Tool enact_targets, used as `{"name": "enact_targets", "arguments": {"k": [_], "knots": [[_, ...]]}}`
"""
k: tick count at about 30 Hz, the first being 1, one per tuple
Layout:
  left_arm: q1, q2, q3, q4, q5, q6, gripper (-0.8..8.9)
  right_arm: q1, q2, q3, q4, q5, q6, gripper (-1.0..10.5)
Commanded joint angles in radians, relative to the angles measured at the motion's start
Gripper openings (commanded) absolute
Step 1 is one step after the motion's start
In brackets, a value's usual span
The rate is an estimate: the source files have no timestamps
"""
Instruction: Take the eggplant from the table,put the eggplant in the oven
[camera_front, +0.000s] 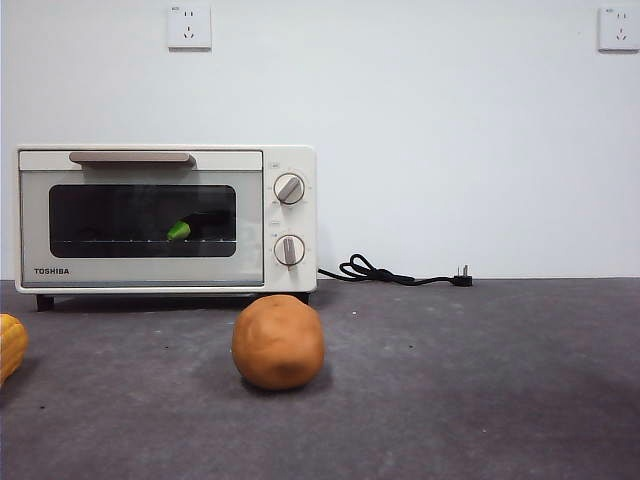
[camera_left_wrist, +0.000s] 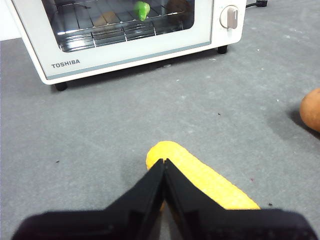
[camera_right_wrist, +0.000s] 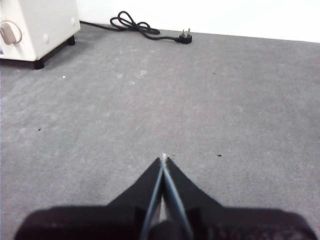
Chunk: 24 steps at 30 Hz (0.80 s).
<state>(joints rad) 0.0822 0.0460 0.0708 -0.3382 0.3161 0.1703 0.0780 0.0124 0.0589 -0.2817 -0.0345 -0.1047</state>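
The eggplant lies inside the oven on the wire rack, dark body and green cap showing through the glass of the shut door. The oven stands at the back left of the table. My left gripper is shut and empty, hovering above the yellow-orange ridged item some way in front of the oven. Over bare table right of the oven, my right gripper is also shut with nothing in it. Neither arm shows in the front view.
A round orange-brown ball-like item sits in front of the oven's right end. The yellow-orange ridged item lies at the left edge. The oven's black cord and plug trail along the back by the wall.
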Motion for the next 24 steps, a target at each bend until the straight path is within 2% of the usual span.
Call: {"name": "enact_targets", "arguments": {"k": [1, 4, 24], "knots": [[0.002, 0.0, -0.01, 0.004, -0.002, -0.01, -0.04, -0.001, -0.005, -0.022, 0.038, -0.003, 0.008, 0.0], [0.002, 0.0, -0.01, 0.004, -0.002, -0.01, -0.04, -0.001, -0.005, -0.045, 0.101, -0.003, 0.007, 0.0], [0.002, 0.0, -0.01, 0.004, -0.002, -0.01, -0.04, -0.001, -0.004, -0.045, 0.102, 0.001, 0.007, 0.0]]}}
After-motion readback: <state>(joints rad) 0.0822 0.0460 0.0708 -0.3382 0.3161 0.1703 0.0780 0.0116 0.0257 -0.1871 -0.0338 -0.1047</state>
